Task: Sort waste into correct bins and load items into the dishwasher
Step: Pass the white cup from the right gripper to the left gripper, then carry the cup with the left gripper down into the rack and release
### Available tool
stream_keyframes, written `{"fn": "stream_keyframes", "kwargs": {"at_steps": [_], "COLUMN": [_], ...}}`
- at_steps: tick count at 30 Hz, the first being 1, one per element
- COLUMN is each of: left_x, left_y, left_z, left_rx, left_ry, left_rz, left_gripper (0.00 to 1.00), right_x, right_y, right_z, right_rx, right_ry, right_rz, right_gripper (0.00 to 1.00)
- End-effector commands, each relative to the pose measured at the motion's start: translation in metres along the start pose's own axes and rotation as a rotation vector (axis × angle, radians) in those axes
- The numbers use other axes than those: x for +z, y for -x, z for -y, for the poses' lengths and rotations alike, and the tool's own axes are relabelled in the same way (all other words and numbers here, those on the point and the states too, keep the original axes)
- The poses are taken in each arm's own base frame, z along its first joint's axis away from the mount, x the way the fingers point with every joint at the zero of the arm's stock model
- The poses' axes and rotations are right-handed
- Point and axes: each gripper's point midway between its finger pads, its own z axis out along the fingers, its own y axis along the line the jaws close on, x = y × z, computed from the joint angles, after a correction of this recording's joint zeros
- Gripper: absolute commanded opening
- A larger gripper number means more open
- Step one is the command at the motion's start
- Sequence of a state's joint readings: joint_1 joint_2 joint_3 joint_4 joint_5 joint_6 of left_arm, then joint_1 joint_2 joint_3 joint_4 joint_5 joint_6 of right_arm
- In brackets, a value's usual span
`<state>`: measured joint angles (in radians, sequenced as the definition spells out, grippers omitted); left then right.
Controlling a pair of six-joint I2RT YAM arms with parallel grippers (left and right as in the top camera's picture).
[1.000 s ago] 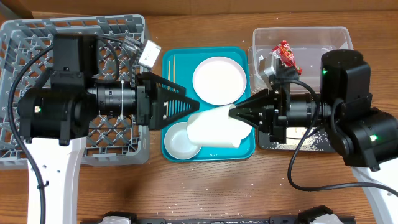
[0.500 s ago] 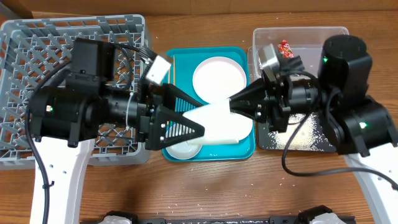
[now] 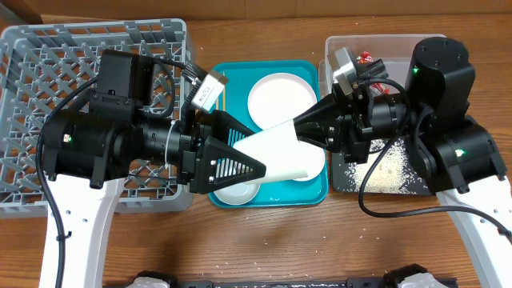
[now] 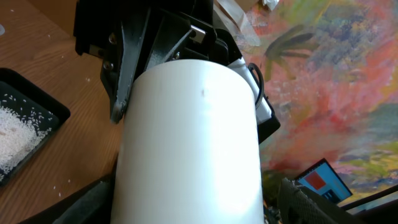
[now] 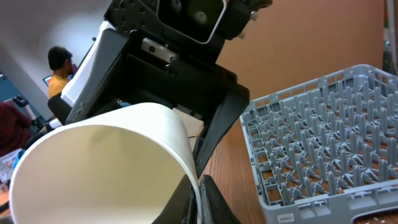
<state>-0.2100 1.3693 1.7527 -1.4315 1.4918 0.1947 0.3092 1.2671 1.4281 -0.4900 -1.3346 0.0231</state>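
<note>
A white cup (image 3: 280, 152) hangs tilted above the teal tray (image 3: 232, 74). My right gripper (image 3: 300, 132) is shut on its rim; the pinch shows in the right wrist view (image 5: 198, 193), with the cup (image 5: 99, 162) to its left. My left gripper (image 3: 260, 150) is open, with a finger on either side of the cup (image 4: 186, 137). The grey dish rack (image 3: 48, 48) stands at the left and also shows in the right wrist view (image 5: 323, 137). The red wrapper (image 3: 366, 56) lies in the clear tub (image 3: 384, 44). Rice (image 3: 384, 172) lies in the black tray (image 3: 340, 182).
On the teal tray lie a white plate (image 3: 280, 100), a smaller white dish (image 3: 236, 190) partly under my left gripper, and the chopsticks (image 3: 221, 88). Rice grains are scattered on the wood near the black tray (image 4: 25, 99).
My left gripper has swung right and come round the cup. My right gripper has risen and moved up-left, tilting the cup. The rice in the black tray now shows.
</note>
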Motion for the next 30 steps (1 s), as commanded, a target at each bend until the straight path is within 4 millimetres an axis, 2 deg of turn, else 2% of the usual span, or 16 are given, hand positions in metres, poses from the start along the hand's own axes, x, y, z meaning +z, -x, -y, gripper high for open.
{"fn": "stream_keyframes", "kwargs": {"at_steps": [1,6,9,11,12,13,14,16,19,22,25,28,30], "left_x": [0.002,0.003,0.003,0.003,0.003,0.002,0.002,-0.002,-0.019,-0.045,-0.087,-0.148,-0.197], "left_y": [-0.002,-0.002,-0.003,-0.003,-0.004,-0.005,-0.006,-0.011,-0.015,-0.019,-0.027,-0.047,-0.068], "left_z": [0.010,0.010,0.006,0.004,0.001,-0.004,-0.011,-0.035,-0.070,-0.094,-0.117,-0.140,-0.150], "left_rx": [0.019,0.019,0.019,0.018,0.017,0.016,0.013,-0.042,-0.170,-0.286,-0.411,-0.589,-0.737], "left_ry": [-0.053,-0.050,-0.031,-0.018,-0.002,0.026,0.072,0.213,0.430,0.592,0.777,1.050,1.275], "left_rz": [-0.001,-0.002,-0.006,-0.009,-0.012,-0.017,-0.026,-0.048,-0.041,0.002,0.068,0.151,0.223], "left_gripper": [0.78,0.68,0.59,0.56,0.56,0.56,0.52,0.51,0.50,0.45,0.42,0.41,0.38], "right_x": [0.000,0.000,0.000,-0.001,-0.001,-0.001,-0.002,-0.008,-0.028,-0.053,-0.067,-0.071,-0.075], "right_y": [0.003,0.004,0.004,0.004,0.004,0.004,0.004,0.006,0.011,0.014,0.005,-0.014,-0.033], "right_z": [0.010,0.010,0.010,0.011,0.011,0.011,0.013,0.017,0.031,0.047,0.055,0.066,0.078], "right_rx": [0.009,0.007,0.007,0.006,0.005,0.006,0.006,0.015,0.061,0.175,0.288,0.423,0.501], "right_ry": [-0.055,-0.055,-0.055,-0.056,-0.056,-0.058,-0.067,-0.090,-0.159,-0.242,-0.285,-0.359,-0.457], "right_rz": [0.008,0.008,0.008,0.009,0.009,0.009,0.011,0.021,0.052,0.096,0.108,0.093,0.064], "right_gripper": [0.04,0.04,0.04,0.21,0.41,0.53,0.60,0.71,0.79,0.82,0.83,0.88,0.90]}}
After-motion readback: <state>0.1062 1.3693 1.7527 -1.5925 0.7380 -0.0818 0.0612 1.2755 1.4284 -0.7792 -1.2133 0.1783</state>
